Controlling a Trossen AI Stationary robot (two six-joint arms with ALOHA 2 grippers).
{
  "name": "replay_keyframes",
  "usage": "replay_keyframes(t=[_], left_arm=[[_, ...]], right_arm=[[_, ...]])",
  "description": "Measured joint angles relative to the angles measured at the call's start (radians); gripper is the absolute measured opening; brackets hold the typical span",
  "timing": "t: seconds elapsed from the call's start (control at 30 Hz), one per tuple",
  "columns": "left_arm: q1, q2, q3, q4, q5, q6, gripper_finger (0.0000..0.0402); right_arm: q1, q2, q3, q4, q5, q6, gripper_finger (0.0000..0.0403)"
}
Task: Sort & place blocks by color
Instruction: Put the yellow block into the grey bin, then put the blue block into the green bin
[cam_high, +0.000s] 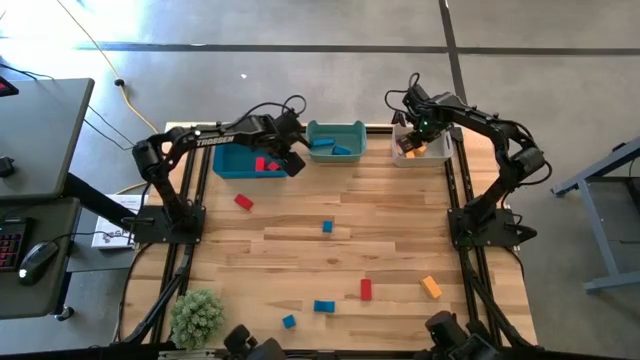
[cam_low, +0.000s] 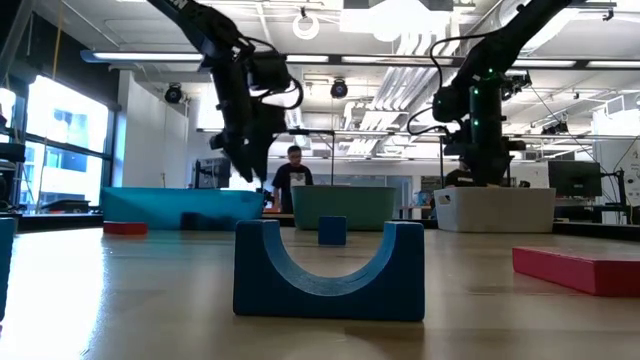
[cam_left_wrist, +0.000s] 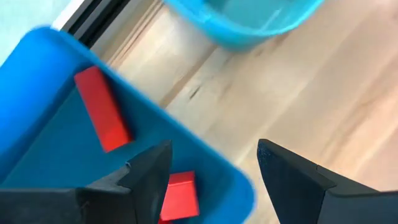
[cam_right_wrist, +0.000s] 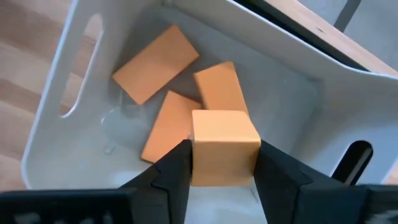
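Orange is the colour that matters here: an orange cube (cam_right_wrist: 224, 146) sits between the fingers of the right claw (cam_right_wrist: 221, 163), which hangs directly over the white-grey bin (cam_right_wrist: 62, 124) at the far right corner of the desk (cam_high: 300, 260). The fingers flank the cube on both sides, but whether they press it or have begun to let go I cannot tell. Three flat orange blocks (cam_right_wrist: 157, 62) already lie on the bin floor straight below, so the drop looks to be a plain downward one with nothing to clear. The left claw (cam_left_wrist: 211, 171) hangs open and empty over the near rim of the blue bin (cam_left_wrist: 37, 74), with two red blocks (cam_left_wrist: 102, 109) inside. Of the blocks left on the desk, the loose red block (cam_high: 243, 201) lies nearest the left arm, the orange bar (cam_high: 431, 287) nearer the right arm
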Motion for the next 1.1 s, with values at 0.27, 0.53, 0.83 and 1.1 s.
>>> replay_keyframes(t=[0.27, 0.53, 0.83, 1.1], left_arm=[[-0.069, 0.0, 0.081, -0.012, 0.004, 0.0, 0.0227], [-0.143, -0.001, 0.128, -0.016, 0.103, -0.103, 0.0227], [-0.255, -0.001, 0.128, -0.088, 0.109, -0.154, 0.0227], [-0.401, -0.001, 0.127, -0.186, 0.108, -0.191, 0.0227]], right_arm=[[0.0, 0.0, 0.0, 0.008, 0.006, -0.022, 0.0198], [0.001, 0.0, 0.032, -0.026, -0.07, 0.033, 0.0208], [0.058, -0.041, 0.122, -0.099, -0.071, 0.089, 0.0209], [0.142, -0.111, 0.152, -0.109, -0.091, 0.188, 0.0209]])
